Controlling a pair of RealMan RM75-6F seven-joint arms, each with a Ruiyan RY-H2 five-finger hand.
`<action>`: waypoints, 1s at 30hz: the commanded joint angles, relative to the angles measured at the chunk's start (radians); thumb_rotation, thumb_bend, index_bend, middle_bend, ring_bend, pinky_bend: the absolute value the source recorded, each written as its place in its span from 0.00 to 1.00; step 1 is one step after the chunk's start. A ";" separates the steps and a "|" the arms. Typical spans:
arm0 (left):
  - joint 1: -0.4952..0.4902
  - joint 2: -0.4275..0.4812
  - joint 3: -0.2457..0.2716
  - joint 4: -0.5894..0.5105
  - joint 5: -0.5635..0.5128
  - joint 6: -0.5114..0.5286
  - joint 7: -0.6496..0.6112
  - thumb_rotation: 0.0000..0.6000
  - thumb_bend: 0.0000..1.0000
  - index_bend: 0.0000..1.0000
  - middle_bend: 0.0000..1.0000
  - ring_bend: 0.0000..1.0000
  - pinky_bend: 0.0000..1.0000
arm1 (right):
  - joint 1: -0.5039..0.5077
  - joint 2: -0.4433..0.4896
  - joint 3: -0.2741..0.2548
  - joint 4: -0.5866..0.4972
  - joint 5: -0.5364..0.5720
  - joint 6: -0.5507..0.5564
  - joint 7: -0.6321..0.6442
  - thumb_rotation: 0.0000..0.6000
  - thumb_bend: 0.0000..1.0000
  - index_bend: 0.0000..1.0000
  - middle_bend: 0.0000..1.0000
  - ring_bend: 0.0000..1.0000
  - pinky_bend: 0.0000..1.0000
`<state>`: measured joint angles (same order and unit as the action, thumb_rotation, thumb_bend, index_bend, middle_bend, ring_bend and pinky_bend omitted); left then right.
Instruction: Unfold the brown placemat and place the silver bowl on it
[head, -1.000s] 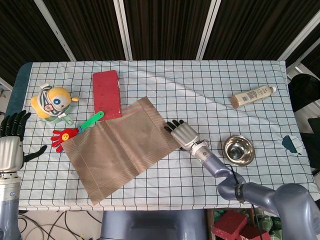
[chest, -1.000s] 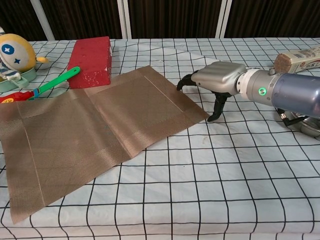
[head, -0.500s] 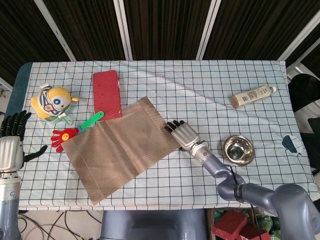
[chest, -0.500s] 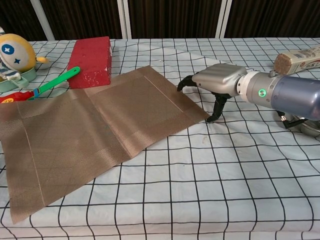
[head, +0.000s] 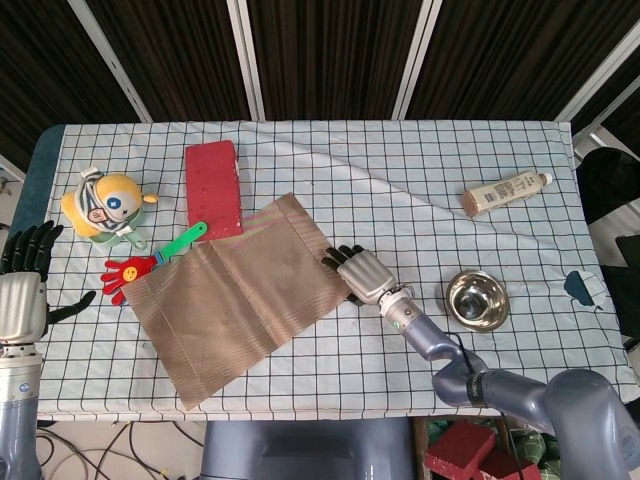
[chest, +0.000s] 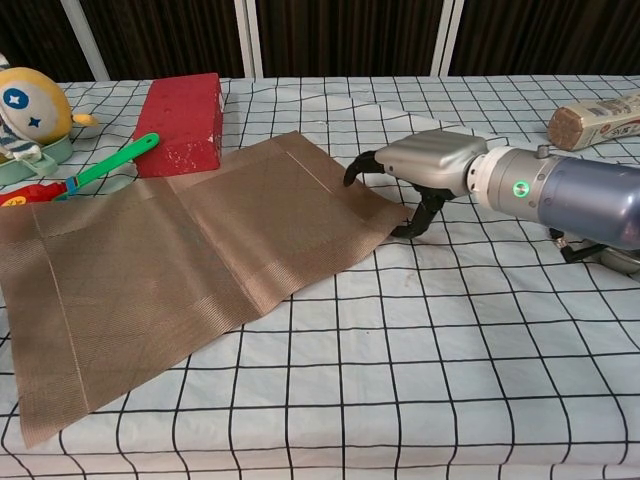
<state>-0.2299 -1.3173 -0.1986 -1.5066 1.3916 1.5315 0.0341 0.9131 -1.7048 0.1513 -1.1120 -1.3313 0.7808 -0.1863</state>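
Checked tablecloth (head: 400, 190) bears an empty silver bowl (head: 477, 300); right hand (head: 360, 274) curled at brown placemat (head: 235, 298) edge.

Right hand (chest: 425, 170) low, palm down, fingers curled downward, left hand (head: 22, 290) raised, fingers apart

From the overhead camera I see the brown placemat (head: 238, 294) lying open and flat on the checked table (head: 400, 180), skewed diagonally. My right hand (head: 360, 272) sits at the mat's right edge, its dark fingers (head: 333, 256) over the fabric's edge; I cannot tell whether they touch it. The silver bowl (head: 476, 300) stands upright to the right, well apart from the mat. My left hand (head: 24, 285) hangs off the table's left side, fingers spread, holding nothing. A red block (head: 214, 188) lies near the mat's top corner
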 joint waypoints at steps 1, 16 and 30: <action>0.000 0.000 0.000 -0.001 -0.001 -0.001 -0.002 1.00 0.01 0.10 0.06 0.04 0.04 | 0.001 -0.008 0.001 0.010 -0.006 0.009 0.008 1.00 0.28 0.21 0.10 0.14 0.25; 0.000 0.001 0.000 -0.004 -0.002 -0.008 -0.006 1.00 0.01 0.10 0.06 0.04 0.04 | -0.006 -0.021 -0.007 0.037 -0.050 0.050 0.083 1.00 0.39 0.58 0.22 0.18 0.25; 0.001 -0.001 0.003 -0.006 0.004 -0.009 -0.005 1.00 0.01 0.10 0.06 0.04 0.04 | -0.054 0.023 -0.026 -0.043 -0.077 0.129 0.075 1.00 0.40 0.63 0.23 0.18 0.25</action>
<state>-0.2294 -1.3182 -0.1959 -1.5122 1.3957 1.5220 0.0292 0.8708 -1.6905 0.1287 -1.1415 -1.4076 0.8961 -0.1013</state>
